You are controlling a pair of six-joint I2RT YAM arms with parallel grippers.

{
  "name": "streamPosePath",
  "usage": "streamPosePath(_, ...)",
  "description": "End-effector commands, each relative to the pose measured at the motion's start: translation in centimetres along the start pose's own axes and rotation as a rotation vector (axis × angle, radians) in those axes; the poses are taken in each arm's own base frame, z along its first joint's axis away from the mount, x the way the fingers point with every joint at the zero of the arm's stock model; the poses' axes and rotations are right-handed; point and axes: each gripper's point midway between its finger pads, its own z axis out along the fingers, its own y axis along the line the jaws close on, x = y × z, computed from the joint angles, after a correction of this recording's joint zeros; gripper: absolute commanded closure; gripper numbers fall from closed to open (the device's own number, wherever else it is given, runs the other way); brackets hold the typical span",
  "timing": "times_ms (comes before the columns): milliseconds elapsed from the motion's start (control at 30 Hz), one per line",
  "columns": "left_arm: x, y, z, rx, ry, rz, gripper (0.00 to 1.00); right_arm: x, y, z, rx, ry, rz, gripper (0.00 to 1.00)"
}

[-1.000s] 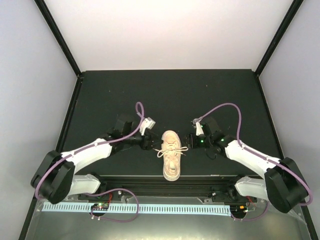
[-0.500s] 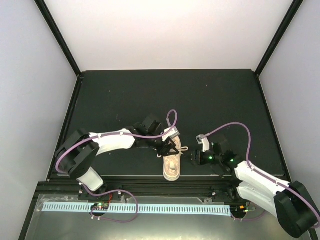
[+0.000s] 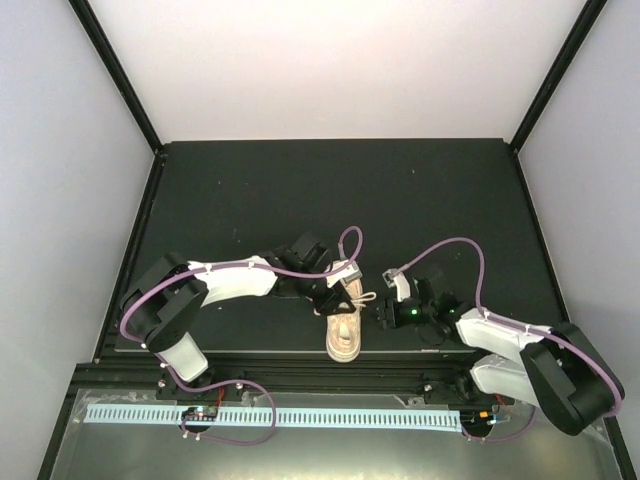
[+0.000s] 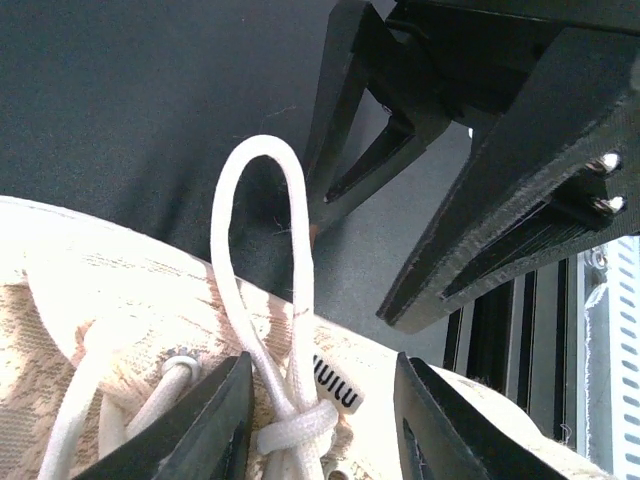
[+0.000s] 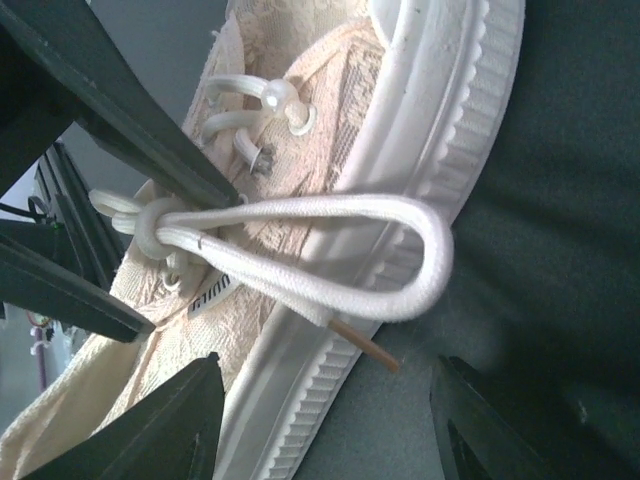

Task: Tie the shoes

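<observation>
- Top view: the left gripper (image 3: 330, 297) sits over the sneaker (image 3: 343, 335), at its laced middle; the right gripper (image 3: 384, 314) waits just beside it.
- Left wrist: fingers spread, gripping nothing. The lace knot (image 4: 295, 425) lies between them (one loop stands just ahead).
- Right wrist: fingers likewise parted and empty, with the sneaker's pale sole (image 5: 440, 110) directly ahead.

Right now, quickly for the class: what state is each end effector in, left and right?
Left end effector: open, holding nothing, close to a lace loop of the sneaker.
Right end effector: open, holding nothing.
</observation>
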Motion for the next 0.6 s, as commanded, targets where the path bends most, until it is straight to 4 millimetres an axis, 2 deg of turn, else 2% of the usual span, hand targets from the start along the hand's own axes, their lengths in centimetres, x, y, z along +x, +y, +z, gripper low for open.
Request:
streamPosePath(0,-1.0,0.2,0.0,-0.022,-0.001,0.035,0.62,-2.0,1.1,0.3,-0.042,-0.036,-0.079,0.43)
streamPosePath(300,-1.1,0.3,0.1,-0.028,0.001,0.031,0.75,-2.6,1.1,1.0,-0.049,-0.023,-0.095,0.64)
streamPosePath(467,-1.0,0.7,0.1,-0.048,0.003,0.024,0.8,-2.2,0.6,1.0,-0.03,-0.016,-0.082,0.86)
streamPosePath(567,-1.1,0.8,0.0,-0.061,-0.002,0.02,0.82,-1.7,-0.1,0.8,0.006,-0.014,-0.059,0.93)
